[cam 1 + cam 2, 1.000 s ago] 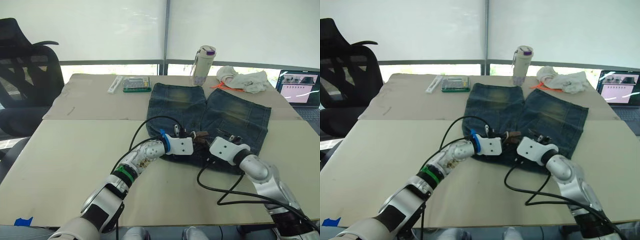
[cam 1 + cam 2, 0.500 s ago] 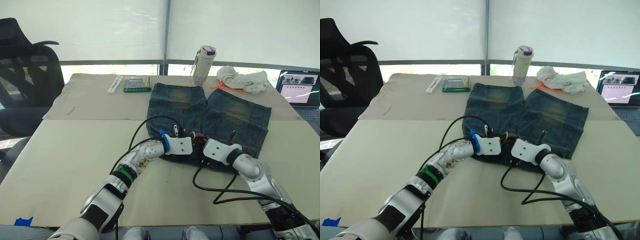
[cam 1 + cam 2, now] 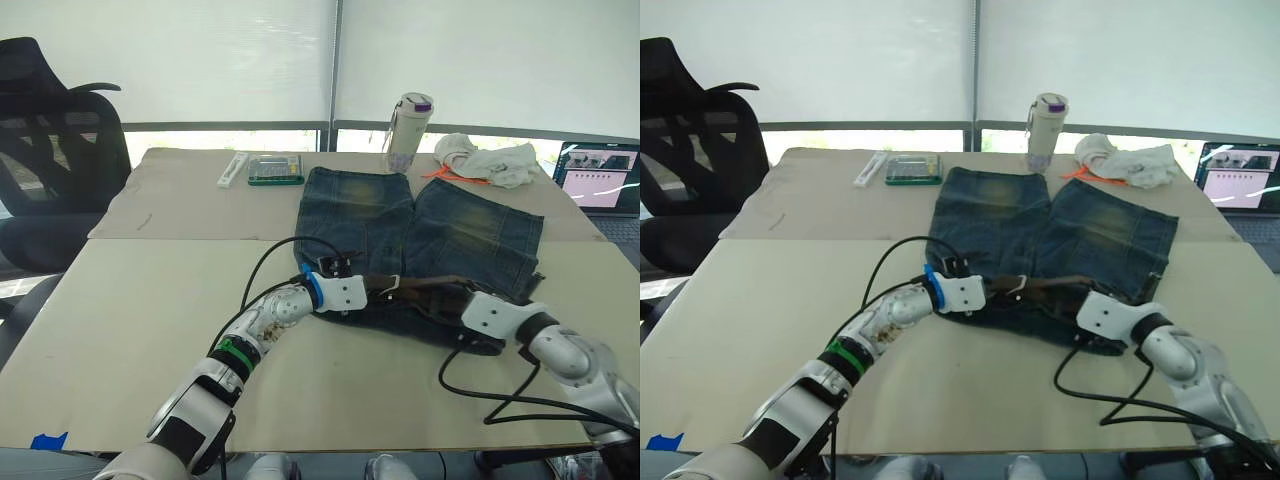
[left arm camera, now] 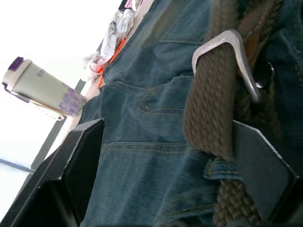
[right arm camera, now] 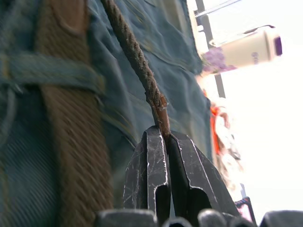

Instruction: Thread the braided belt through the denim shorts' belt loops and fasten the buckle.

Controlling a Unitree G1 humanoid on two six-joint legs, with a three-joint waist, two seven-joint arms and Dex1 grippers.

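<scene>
The belt (image 5: 137, 61) tip is being pinched between the clenched right gripper (image 5: 163, 142) fingers; the buckle (image 4: 227, 52) is being straddled by the spread left gripper (image 4: 165, 156).

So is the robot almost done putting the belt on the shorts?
Partly. The braided belt already lies along the waistband of the denim shorts and passes under a belt loop. Right now the right gripper is shut on the belt's thin tail end, which has gone through the buckle. The left gripper rests open beside the buckle. Fastening the buckle does not look finished.
</scene>
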